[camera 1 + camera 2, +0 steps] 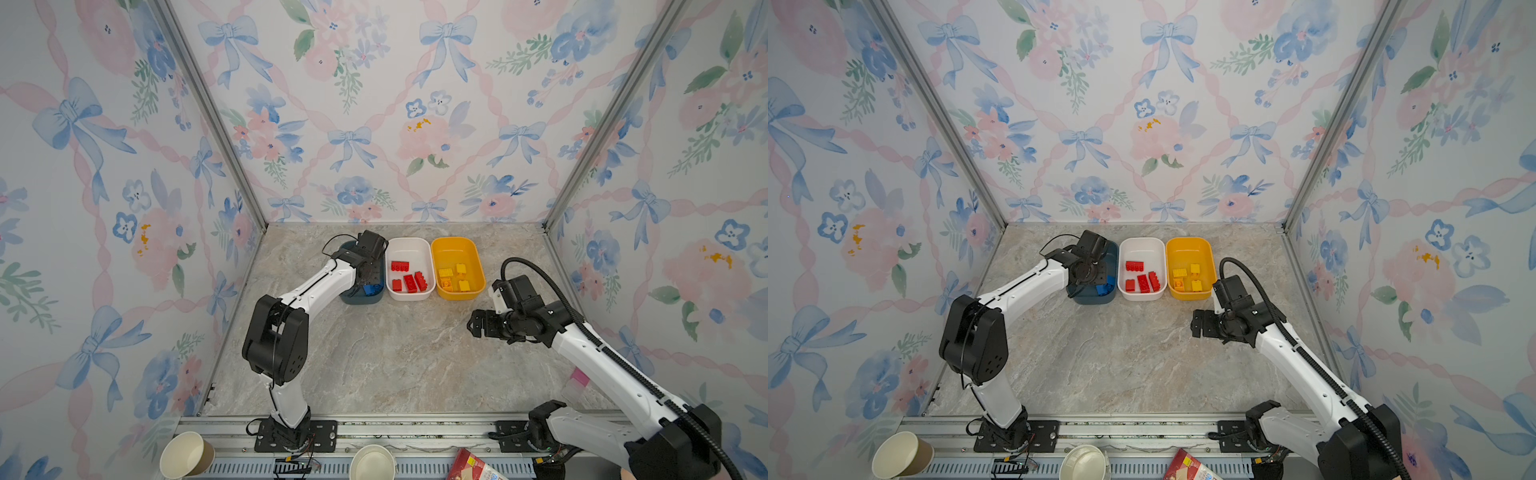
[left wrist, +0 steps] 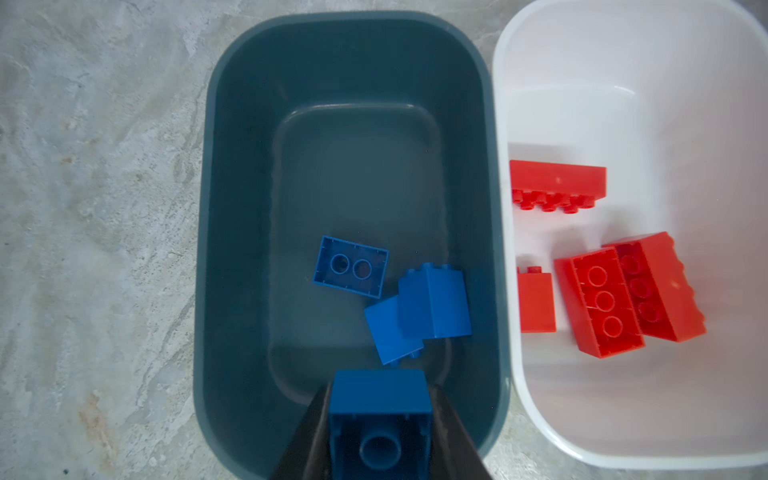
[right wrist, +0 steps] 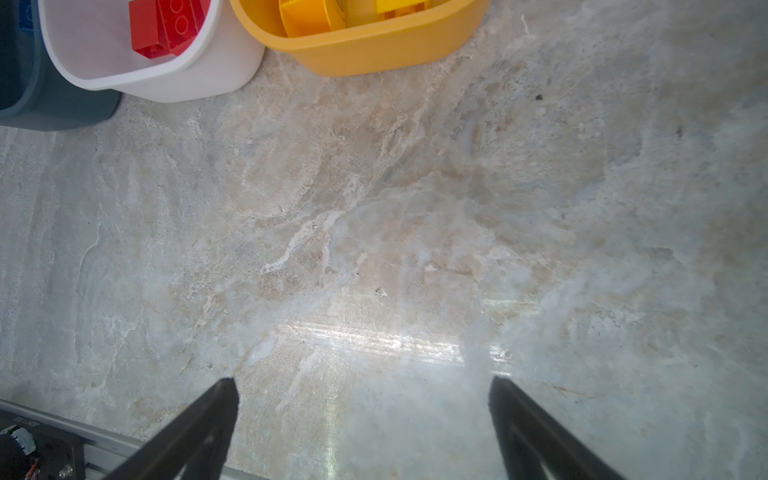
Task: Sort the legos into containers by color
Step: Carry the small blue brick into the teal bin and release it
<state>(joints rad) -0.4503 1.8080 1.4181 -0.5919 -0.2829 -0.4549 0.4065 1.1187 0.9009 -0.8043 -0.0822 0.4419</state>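
Observation:
My left gripper [image 2: 380, 399] is shut on a blue lego [image 2: 380, 415] and hangs over the near end of the dark blue container [image 2: 241, 166], which my left arm partly hides in both top views [image 1: 361, 297]. Three more blue legos [image 2: 432, 303] lie loose inside it. The white container [image 1: 409, 245] holds several red legos [image 2: 598, 299]. The yellow container [image 1: 455, 249] holds several yellow legos [image 1: 455, 276]. My right gripper [image 3: 362, 382] is open over bare tabletop, in front of the yellow container, with nothing between its fingers.
The three containers stand side by side near the back wall. Flowered walls close in the left, right and back. Along the front metal rail stand two paper cups [image 1: 187, 455] [image 1: 372, 463] and a red packet [image 1: 473, 465]. A pink-topped clear item [image 1: 577, 380] lies beside the right arm.

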